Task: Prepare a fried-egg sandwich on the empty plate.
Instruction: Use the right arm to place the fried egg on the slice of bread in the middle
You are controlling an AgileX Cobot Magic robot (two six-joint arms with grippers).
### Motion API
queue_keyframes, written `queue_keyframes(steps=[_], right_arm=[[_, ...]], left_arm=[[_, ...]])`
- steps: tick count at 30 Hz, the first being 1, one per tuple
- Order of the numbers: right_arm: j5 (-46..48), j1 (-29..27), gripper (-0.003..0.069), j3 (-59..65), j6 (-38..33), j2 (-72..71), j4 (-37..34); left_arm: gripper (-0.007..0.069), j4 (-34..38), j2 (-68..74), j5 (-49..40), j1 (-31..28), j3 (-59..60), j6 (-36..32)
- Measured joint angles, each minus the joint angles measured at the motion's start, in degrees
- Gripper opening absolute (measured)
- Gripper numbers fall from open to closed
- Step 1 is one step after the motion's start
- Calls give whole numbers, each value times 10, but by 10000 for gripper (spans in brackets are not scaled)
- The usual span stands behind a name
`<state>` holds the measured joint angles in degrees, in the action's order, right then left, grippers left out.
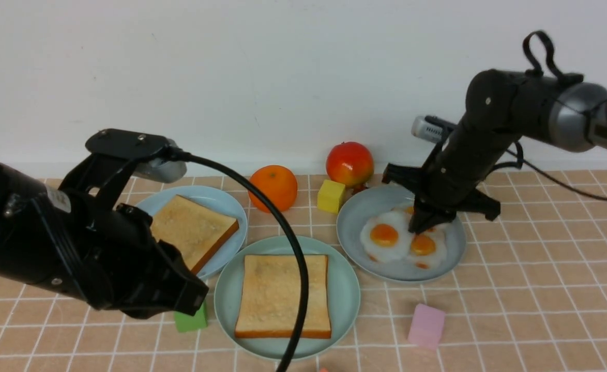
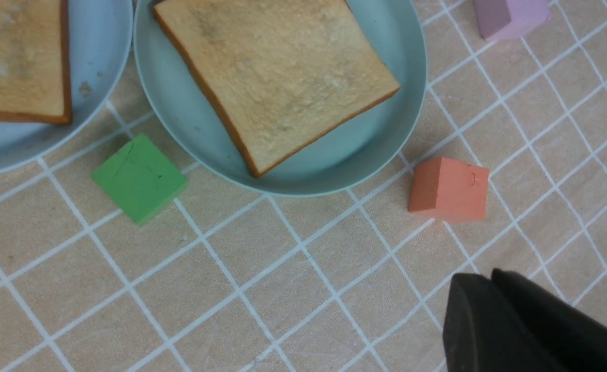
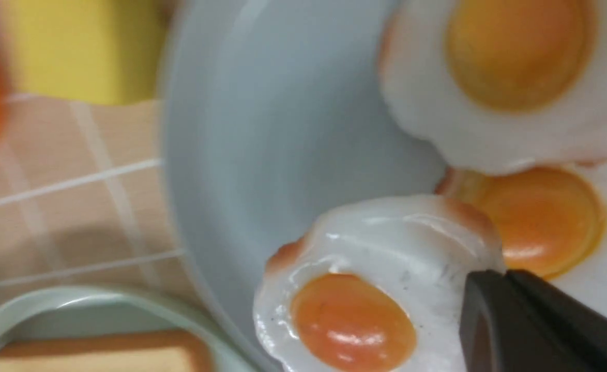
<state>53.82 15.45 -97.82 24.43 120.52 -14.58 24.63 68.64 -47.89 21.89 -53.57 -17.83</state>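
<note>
Pickup is the step: my left hand (image 1: 192,299) waits closed and empty beside the mint plate (image 1: 346,299), toast (image 1: 272,294) on it. My right hand (image 1: 420,227) is pinched on the white of one egg (image 3: 376,289) on the grey plate (image 1: 349,227). Next I lift it clear and carry it onto that toast.

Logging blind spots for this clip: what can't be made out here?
1) Left pincer: shut, but not seen whole up close; the left wrist view's edge crops it.
2) Right pincer: grip on the egg unclear; the right wrist view shows only two cropped fingertips, closed together.
3) Egg count: in the front view, the pincer covers part of the pile.
</note>
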Motion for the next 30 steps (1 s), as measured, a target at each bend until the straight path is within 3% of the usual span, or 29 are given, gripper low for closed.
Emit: queue_keyframes(steps=[6, 13, 16, 24, 29, 30], right_arm=[[-15, 8, 2, 0, -106, -34, -82], [-4, 75, 2, 0, -251, -16, -205], [-5, 103, 2, 0, -265, 5, -223], [-3, 115, 28, 0, -268, 42, -220], [-5, 114, 118, 1, -268, 40, -220], [-3, 113, 184, 1, -270, 34, -219]], left_arm=[[39, 0, 0, 0, 0, 0, 0], [48, 0, 0, 0, 0, 0, 0], [50, 0, 0, 0, 0, 0, 0], [59, 0, 0, 1, 0, 0, 0], [66, 0, 0, 4, 0, 0, 0], [69, 0, 0, 9, 0, 0, 0]])
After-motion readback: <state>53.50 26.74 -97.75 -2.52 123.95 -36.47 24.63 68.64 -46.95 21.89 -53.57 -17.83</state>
